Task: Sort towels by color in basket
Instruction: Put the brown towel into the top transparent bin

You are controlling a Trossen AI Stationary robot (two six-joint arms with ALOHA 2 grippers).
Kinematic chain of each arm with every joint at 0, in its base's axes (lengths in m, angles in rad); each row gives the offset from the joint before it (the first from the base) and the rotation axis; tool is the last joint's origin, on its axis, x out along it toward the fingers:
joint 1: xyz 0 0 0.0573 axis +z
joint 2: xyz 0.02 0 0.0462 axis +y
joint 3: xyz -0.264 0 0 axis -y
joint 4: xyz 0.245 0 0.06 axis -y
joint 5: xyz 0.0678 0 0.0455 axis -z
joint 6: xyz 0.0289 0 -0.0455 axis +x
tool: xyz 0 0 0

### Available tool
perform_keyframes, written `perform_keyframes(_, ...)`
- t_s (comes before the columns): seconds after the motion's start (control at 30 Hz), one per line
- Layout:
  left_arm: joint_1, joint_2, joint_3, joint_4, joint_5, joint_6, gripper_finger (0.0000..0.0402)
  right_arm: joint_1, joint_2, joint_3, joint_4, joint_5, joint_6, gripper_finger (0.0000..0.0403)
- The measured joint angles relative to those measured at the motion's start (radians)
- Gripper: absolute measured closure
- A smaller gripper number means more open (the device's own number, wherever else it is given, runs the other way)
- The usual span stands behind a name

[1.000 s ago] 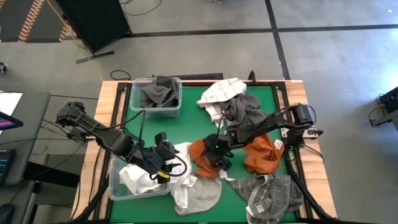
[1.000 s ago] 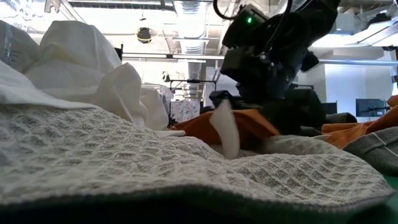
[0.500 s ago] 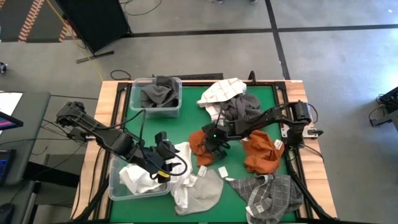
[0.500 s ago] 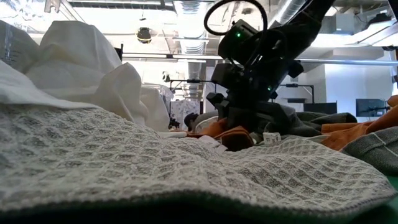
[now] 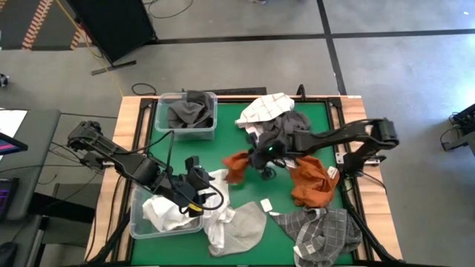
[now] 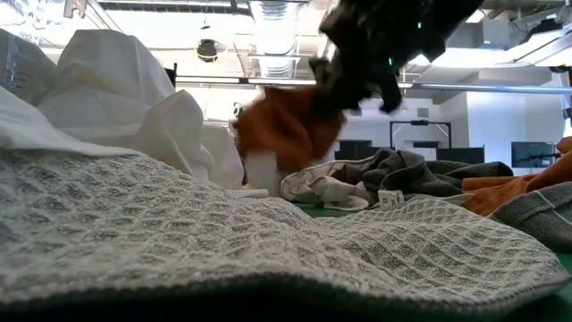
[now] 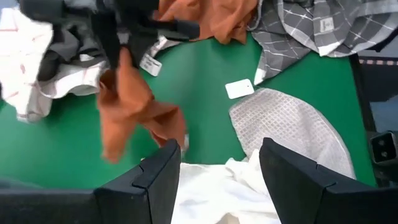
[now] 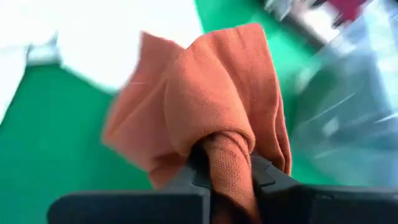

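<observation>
- High view — right gripper (image 5: 266, 157): jaws clamped on a rust orange towel (image 5: 236, 166), which has come up off the green mat (image 5: 223, 141) since a second ago, when the gripper was low over the heap; the cloth hangs toward the left side of the table. Judged: the pick has succeeded and carriage to a bin is the step in hand
- High view — left gripper (image 5: 197, 185): waiting, fingers apart and empty, over white towels (image 5: 167, 211) spilling from the near clear bin (image 5: 136, 222)
- High view — other stock: dark grey towel (image 5: 190, 111) in the far clear bin (image 5: 159, 104); second rust orange towel (image 5: 312, 182), checked towel (image 5: 319, 230) and waffle-weave towel (image 5: 243, 231) lie on the mat, unsorted. No bin holds orange yet
- Low view — held towel (image 6: 281, 125) hangs clear of the surface; waffle cloth (image 6: 268, 250) fills the foreground; ceiling lights and monitors show in the room behind
- Left wrist view — towel (image 7: 127, 106) dangles over bare mat, well apart from the checked towel (image 7: 311, 31)
- Right wrist view — cloth (image 8: 205, 106) bunched into a knot between the fingers (image 8: 193, 186)
- Surround: wooden table frame (image 5: 133, 111), grey floor with dark tape lines
</observation>
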Motion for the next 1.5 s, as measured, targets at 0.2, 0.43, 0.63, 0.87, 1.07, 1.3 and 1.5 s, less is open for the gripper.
perform_keyframes(0.2,0.000,0.000,0.000,-0.028,-0.056,-0.042,0.0194,-0.073,-0.077,0.002,0.244,-0.013,-0.018,0.0353)
perform_keyframes(0.43,0.000,0.000,-0.019,-0.035,-0.061,-0.099,0.0194,-0.244,-0.012,0.121,0.388,-0.206,0.135,0.0353)
perform_keyframes(0.63,0.018,0.000,-0.082,-0.055,-0.095,-0.237,0.0194,-0.333,0.167,0.342,0.393,-0.336,0.263,0.0353)
perform_keyframes(0.87,0.040,0.000,-0.100,-0.251,-0.193,-0.522,0.0193,-0.379,0.362,0.567,0.384,-0.411,0.318,0.0353)
perform_keyframes(1.07,0.027,0.000,-0.100,-0.378,-0.202,-0.766,0.0193,-0.400,0.492,0.703,0.374,-0.425,0.348,0.0352)
perform_keyframes(1.3,0.018,0.000,-0.100,-0.385,-0.160,-0.875,0.0193,-0.408,0.615,0.810,0.281,-0.424,0.304,0.0352)
perform_keyframes(1.5,0.017,0.000,-0.100,-0.388,-0.136,-0.904,0.0193,-0.413,0.710,0.897,0.163,-0.421,0.262,0.0351)
